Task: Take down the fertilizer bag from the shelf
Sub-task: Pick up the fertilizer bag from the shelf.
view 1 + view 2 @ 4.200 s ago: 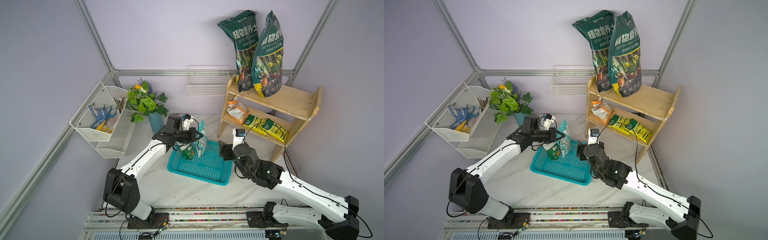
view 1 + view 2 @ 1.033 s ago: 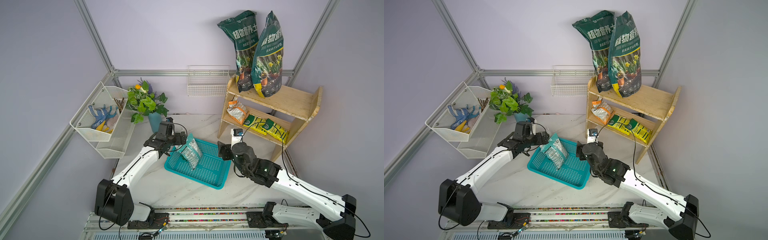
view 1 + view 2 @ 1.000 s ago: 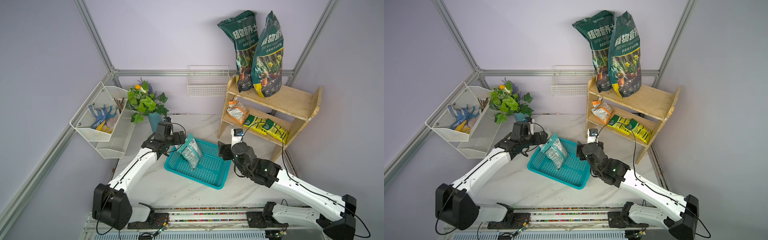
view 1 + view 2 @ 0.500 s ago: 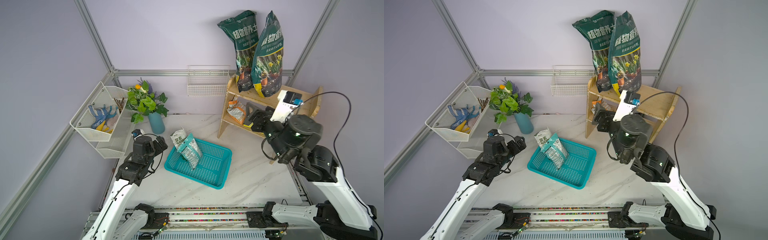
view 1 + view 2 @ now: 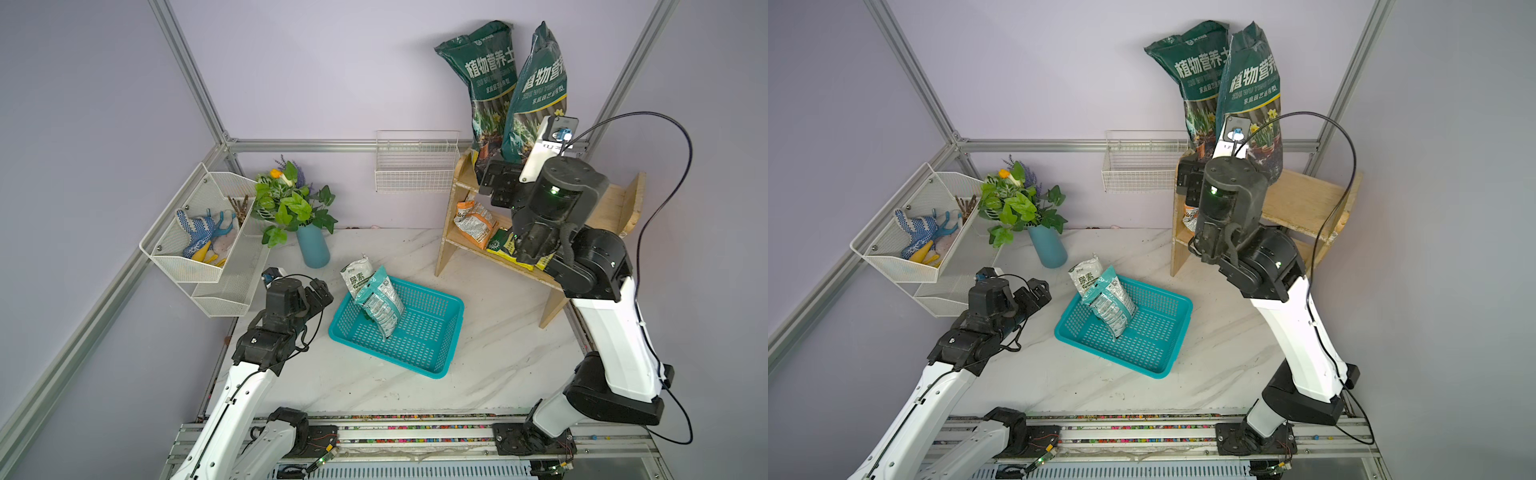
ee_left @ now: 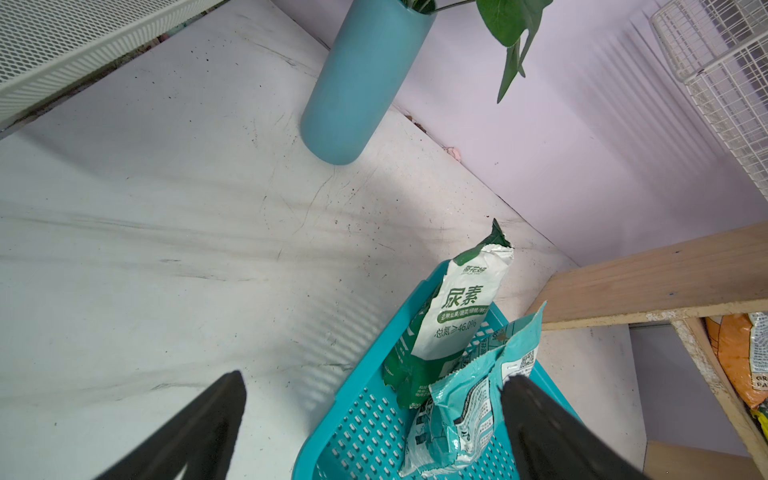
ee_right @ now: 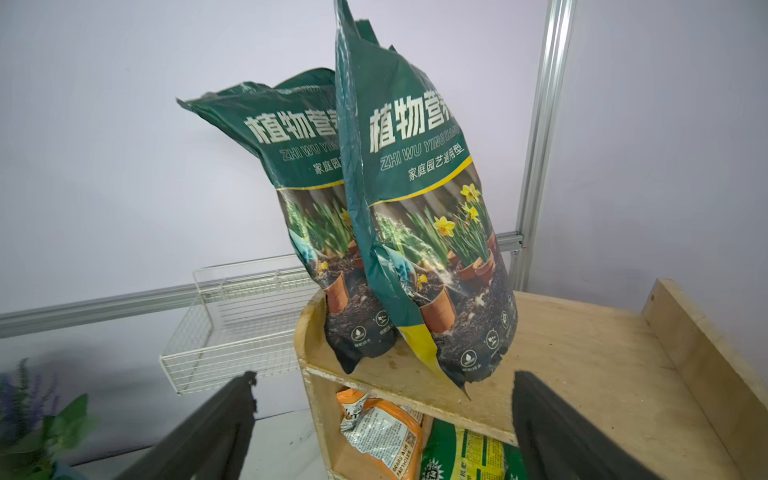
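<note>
Since earlier: right pincer (image 7: 382,376) risen to shelf (image 7: 582,353) top, jaws apart; left pincer (image 6: 374,378) withdrawn from basket (image 5: 415,336), apart (green bags (image 7: 415,208): 2; pouches (image 5: 380,307): 2).

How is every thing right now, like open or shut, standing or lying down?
Left hand: open, empty.
Right hand: open, empty.
Front green bag: standing on the shelf top.
Back green bag: standing behind it.
Orange bag: lying on the lower board.
White bag: propped upright in the basket.
Teal bag: leaning on the white bag.
Vase: upright.
</note>
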